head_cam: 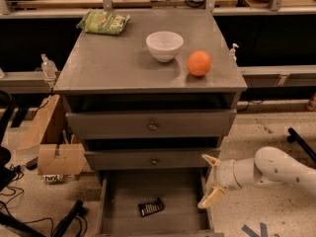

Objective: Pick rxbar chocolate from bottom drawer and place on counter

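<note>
The rxbar chocolate (151, 207), a small flat black bar, lies on the grey floor of the open bottom drawer (123, 191), near its front middle. My gripper (209, 180) reaches in from the right on a white arm and hovers at the drawer's right wall, above and to the right of the bar. Its two pale fingers (208, 198) are spread apart and hold nothing. The grey counter (108, 63) tops the cabinet above.
On the counter stand a white bowl (164, 45), an orange (199, 63) and a green snack bag (102, 21). Two upper drawers with round knobs (152, 126) are shut. Cardboard boxes (54, 157) sit on the floor to the left. A pale wooden bench with cables runs behind.
</note>
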`<state>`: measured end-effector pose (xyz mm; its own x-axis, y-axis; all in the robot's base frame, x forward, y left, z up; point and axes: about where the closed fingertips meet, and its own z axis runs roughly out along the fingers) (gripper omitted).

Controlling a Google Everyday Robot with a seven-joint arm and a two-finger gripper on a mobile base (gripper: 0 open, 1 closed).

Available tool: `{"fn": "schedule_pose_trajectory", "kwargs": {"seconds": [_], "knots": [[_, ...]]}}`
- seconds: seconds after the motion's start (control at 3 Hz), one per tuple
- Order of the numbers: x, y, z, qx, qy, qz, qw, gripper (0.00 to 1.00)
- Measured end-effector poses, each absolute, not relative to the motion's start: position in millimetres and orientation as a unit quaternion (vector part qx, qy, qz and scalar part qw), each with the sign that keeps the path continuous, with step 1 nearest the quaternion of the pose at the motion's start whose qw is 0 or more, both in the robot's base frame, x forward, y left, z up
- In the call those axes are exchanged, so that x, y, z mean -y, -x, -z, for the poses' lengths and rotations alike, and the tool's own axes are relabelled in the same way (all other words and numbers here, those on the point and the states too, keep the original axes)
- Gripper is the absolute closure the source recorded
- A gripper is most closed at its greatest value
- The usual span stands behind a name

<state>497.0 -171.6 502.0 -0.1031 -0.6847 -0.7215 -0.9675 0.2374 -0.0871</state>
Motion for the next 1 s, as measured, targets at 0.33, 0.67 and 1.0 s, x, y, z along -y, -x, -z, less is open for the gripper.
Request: {"fn": "schedule_pose_trajectory", "kwargs": {"seconds": [0.33,0.67,1.0], "knots": [[157,-508,-466,-0.700,0.587,-0.231,0.335,0.00],[143,-520,-421,-0.688,0.587,-0.258,0.340,0.00],[138,-527,-383,-0.689,0.581,-0.263,0.343,0.00]]}}
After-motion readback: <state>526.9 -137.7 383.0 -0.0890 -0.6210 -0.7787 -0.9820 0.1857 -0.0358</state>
